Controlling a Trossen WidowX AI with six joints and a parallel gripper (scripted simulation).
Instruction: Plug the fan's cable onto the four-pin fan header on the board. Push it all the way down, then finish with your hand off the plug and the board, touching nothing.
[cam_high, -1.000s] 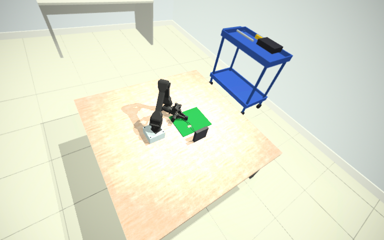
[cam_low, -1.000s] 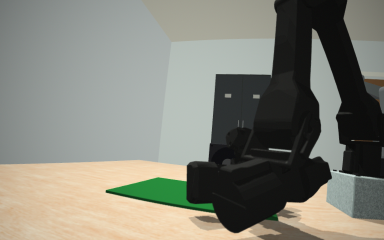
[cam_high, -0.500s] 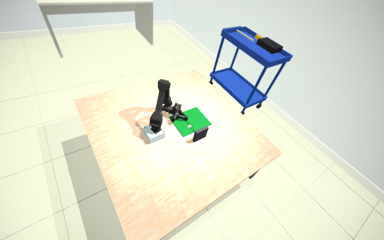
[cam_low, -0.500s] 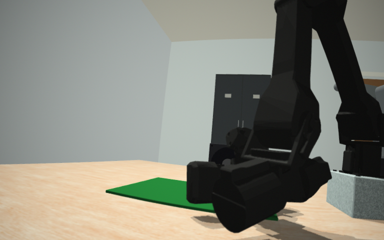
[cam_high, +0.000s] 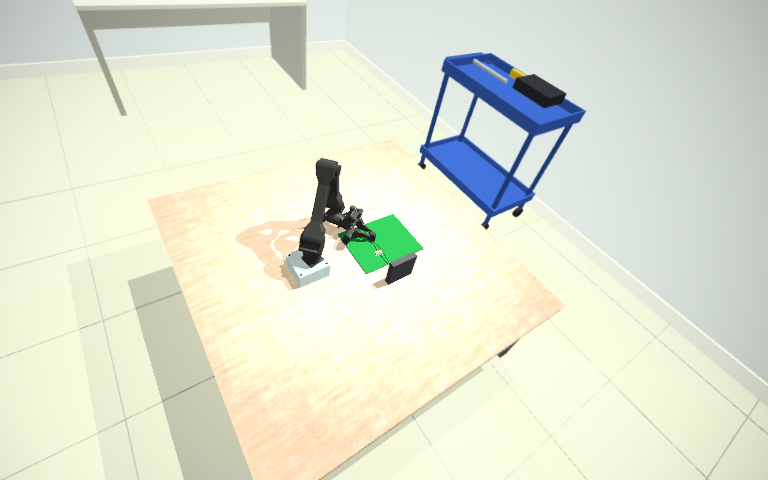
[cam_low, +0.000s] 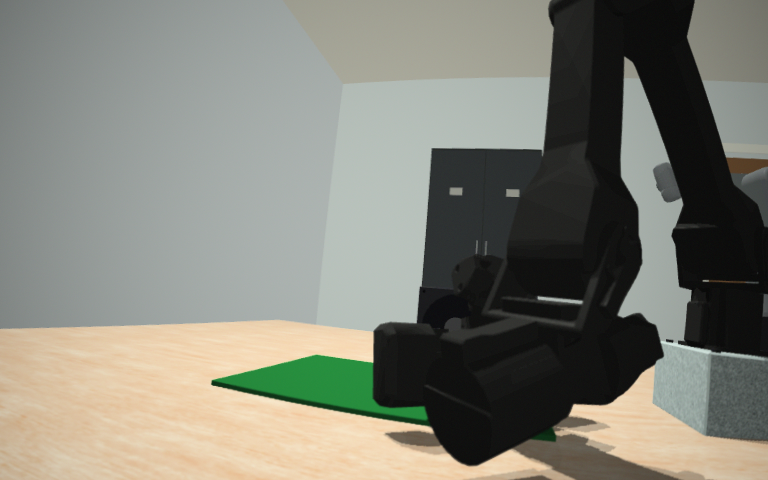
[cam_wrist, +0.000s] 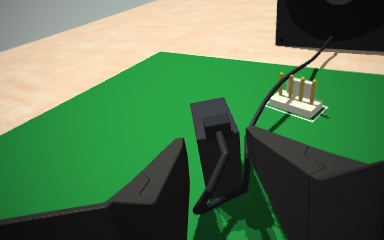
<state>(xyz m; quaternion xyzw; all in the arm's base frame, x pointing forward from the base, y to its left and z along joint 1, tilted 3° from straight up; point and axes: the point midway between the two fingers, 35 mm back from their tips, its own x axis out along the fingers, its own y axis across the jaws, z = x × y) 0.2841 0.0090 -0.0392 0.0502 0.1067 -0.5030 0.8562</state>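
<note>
The black plug is between my gripper's fingers in the wrist view, roughly upright. My gripper is open, with green showing between each finger and the plug. The fan's dark cable loops below the plug and runs past the right fingertip to the fan. The white four-pin header is on the green board, right of and beyond the plug, with its gold pins bare. I cannot tell whether the plug's hidden lower end touches the board.
The fan stands upright on the wooden table, beyond the header in the wrist view. The arm's pale base stands beside the board. A blue cart stands beyond the table.
</note>
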